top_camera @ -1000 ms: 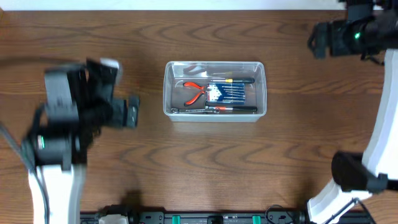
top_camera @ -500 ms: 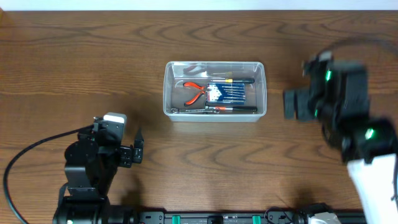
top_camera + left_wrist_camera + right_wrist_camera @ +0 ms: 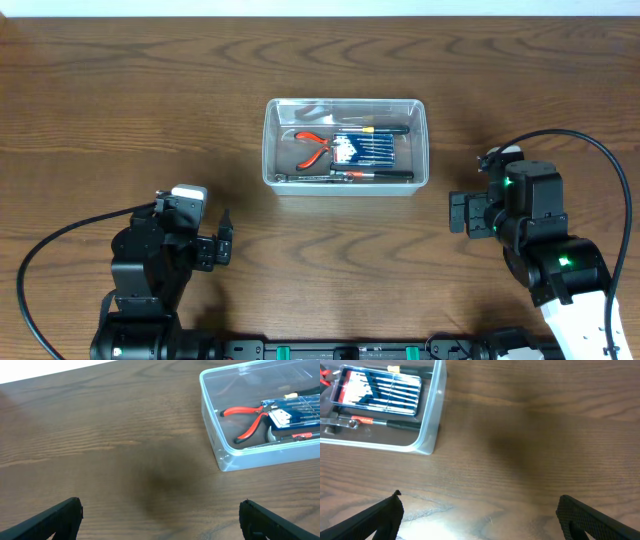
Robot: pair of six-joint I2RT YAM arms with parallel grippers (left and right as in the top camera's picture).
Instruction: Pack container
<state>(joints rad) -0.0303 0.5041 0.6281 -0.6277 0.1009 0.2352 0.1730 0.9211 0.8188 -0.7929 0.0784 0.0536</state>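
The container [image 3: 268, 150] sits on the wooden table [image 3: 320, 50], a little toward 12 o'clock from the middle, with its long sides running 9 to 3. Inside lie red-handled pliers [image 3: 313, 148] at the 9 o'clock end and a blue pack of screwdrivers [image 3: 372, 148] just beside them toward 3. A black-handled tool [image 3: 385, 129] lies along the 12 o'clock wall, and another long tool [image 3: 350, 175] lies along the 6 o'clock wall. Everything lies below the thick rim.

The left gripper [image 3: 226, 243] hovers well above the table at about 7 o'clock from the bin, well apart from it. Its fingers are spread wide and hold nothing. From its wrist camera, the two fingertips [image 3: 55, 517] sit at the bottom corners, with bare wood between them and the container's [image 3: 210, 420] rounded corner up at 2 o'clock.

The right gripper [image 3: 457, 212] sits at about 4 o'clock from the bin and nearer to it than the left one. It is also spread wide and empty. Its own view has the fingertips [image 3: 375, 515] far apart, and the bin's wall [image 3: 431, 415] stands up at 10 o'clock.

There is open wood on every side of the bin: a band up to the table's 12 o'clock edge and wide stretches toward 9 and 3. A black cable [image 3: 50, 250] loops out at the left arm's 9 o'clock side, and another cable [image 3: 600, 160] arcs over the right arm toward 3.
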